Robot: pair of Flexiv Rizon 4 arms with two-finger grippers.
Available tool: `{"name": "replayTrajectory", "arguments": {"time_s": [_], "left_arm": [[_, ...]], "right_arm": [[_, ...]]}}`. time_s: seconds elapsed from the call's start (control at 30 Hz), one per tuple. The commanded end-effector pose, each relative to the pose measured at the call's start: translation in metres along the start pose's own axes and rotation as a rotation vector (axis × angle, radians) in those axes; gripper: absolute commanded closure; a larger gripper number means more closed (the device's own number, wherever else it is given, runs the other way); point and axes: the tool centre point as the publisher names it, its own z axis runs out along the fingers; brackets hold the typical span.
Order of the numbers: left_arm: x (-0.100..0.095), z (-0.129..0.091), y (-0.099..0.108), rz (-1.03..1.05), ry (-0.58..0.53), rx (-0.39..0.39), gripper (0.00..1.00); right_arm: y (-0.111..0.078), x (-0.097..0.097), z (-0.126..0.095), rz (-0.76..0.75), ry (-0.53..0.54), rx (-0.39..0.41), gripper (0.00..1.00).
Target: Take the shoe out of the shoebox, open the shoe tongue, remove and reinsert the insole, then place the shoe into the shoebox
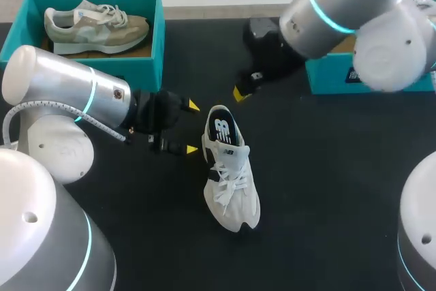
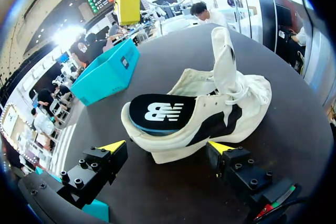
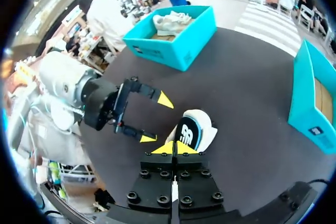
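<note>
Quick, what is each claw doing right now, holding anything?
Left gripper: open, empty, by the white shoe's heel.
Right gripper: shut, holding nothing.

A cream-white shoe (image 1: 230, 182) with black side panels and white laces sits on a matte black table (image 1: 327, 168). Its insole (image 1: 223, 131) is black with a white emblem and a pale blue edge. The left shoebox (image 1: 146, 66) and right shoebox (image 1: 334, 76) are both teal. A second shoe (image 1: 95, 26) is beige and pale grey-green with a white sole. The left arm (image 1: 61, 83) and right arm (image 1: 327, 5) are silver-grey with glowing cyan rings. The left gripper (image 1: 193, 127) and right gripper (image 3: 174, 149) are black with bright yellow tips.
</note>
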Motion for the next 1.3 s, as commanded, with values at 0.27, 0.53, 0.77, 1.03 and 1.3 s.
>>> {"name": "replayTrajectory", "arguments": {"time_s": [0.27,0.53,0.77,1.03,1.3], "left_arm": [[0.000,-0.018,0.002,0.013,0.018,-0.003,0.00],[-0.016,-0.051,0.020,-0.012,-0.060,-0.029,0.00],[-0.029,-0.064,0.029,-0.018,-0.107,-0.057,0.00],[-0.038,-0.069,0.033,-0.020,-0.130,-0.095,0.00],[-0.038,-0.069,0.033,-0.020,-0.130,-0.095,0.00]], "right_arm": [[-0.008,0.009,0.051,0.162,-0.307,-0.066,1.00],[-0.019,0.014,0.076,0.210,-0.359,-0.032,1.00],[-0.027,0.013,0.086,0.247,-0.408,-0.002,1.00],[-0.032,0.005,0.102,0.274,-0.457,0.028,1.00],[-0.040,-0.009,0.123,0.288,-0.522,0.062,1.00]]}}
